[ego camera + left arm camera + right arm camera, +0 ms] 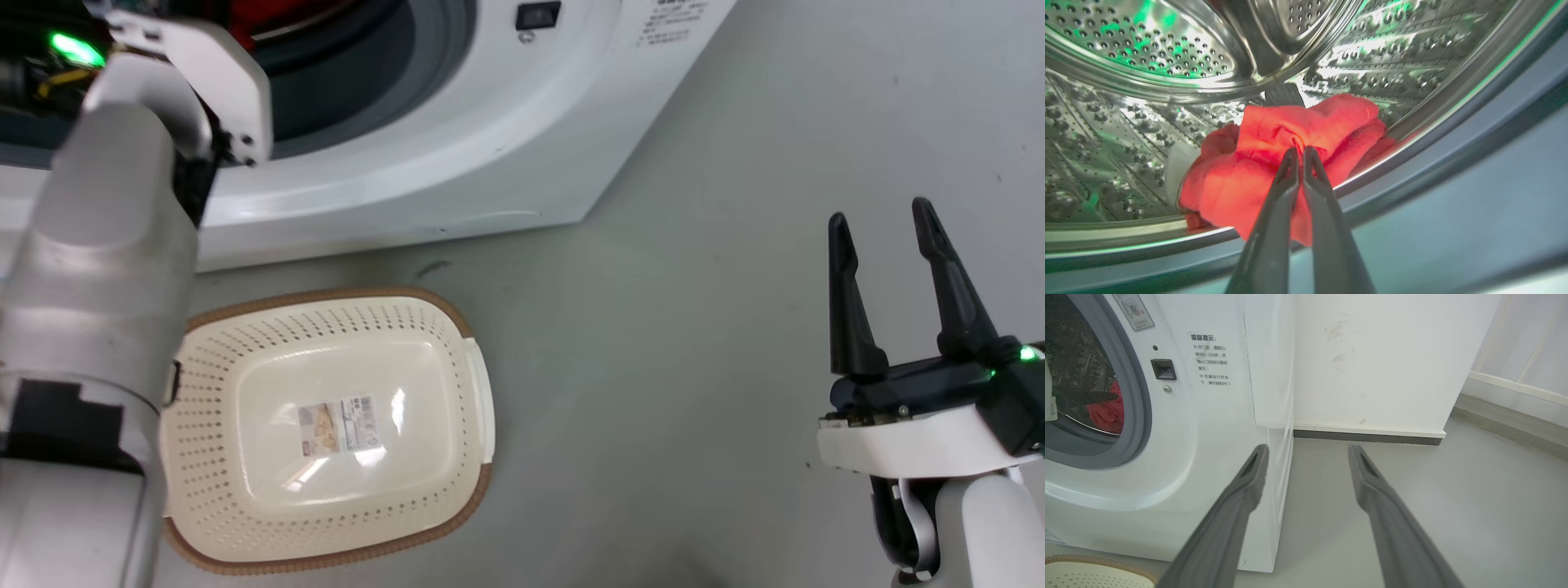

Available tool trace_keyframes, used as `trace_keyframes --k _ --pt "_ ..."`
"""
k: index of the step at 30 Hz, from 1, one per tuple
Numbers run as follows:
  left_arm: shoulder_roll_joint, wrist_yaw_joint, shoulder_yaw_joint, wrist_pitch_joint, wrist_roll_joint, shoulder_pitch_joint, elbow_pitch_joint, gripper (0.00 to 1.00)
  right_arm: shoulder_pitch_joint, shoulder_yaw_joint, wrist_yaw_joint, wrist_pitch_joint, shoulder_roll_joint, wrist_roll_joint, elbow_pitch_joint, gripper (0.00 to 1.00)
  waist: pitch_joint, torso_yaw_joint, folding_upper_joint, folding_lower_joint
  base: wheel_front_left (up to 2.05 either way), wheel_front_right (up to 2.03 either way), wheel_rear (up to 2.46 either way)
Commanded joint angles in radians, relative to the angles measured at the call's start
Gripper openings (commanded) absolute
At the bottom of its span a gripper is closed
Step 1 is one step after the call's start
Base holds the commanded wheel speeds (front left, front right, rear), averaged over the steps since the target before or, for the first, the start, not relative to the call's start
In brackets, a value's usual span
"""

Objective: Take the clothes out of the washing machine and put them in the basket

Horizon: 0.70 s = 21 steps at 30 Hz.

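Left wrist view: the left gripper is clenched, its two fingers pressed together on a fold of the jersey; the jersey sits bunched at the front lip of the drum, partly draped over the grey door ring, directly at and beyond the fingertips; the heap spreads wider than it is tall across this view, so it has no clean long axis to line up with. In the head view the left forearm reaches into the washer, and the basket lies on the floor just in front of the machine, below that forearm; the coming move, as I judge it, turns on this: the basket is down and back from the gripper, so the jersey must clear the door ring before it is lowered. The right gripper hangs released, fingers spread, well apart from both washer and basket; the left arm is plainly the nearer. Count: one jersey, one basket holding no clothes, one washer, two grippers.
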Motion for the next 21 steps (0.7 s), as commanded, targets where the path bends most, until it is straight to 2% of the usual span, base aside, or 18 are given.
trace_keyframes --k 1,11,21 --pt "-0.009 0.0 -0.012 -0.027 -0.01 0.038 -0.015 0.0 0.017 -0.004 -0.001 -0.002 0.001 -0.01 0.004 1.0 -0.055 0.038 0.0 0.0 0.0 0.0 0.0" --pt "-0.009 0.0 -0.072 -0.113 -0.075 0.185 -0.115 0.0 0.073 -0.009 -0.001 -0.002 0.001 -0.03 0.023 1.0 -0.173 0.079 0.0 0.0 0.0 0.0 0.0" --pt "0.026 0.0 -0.099 -0.128 -0.132 0.336 -0.328 0.0 0.128 -0.018 -0.001 -0.002 0.001 -0.046 0.034 1.0 -0.272 0.113 0.0 0.0 0.0 0.0 0.0"
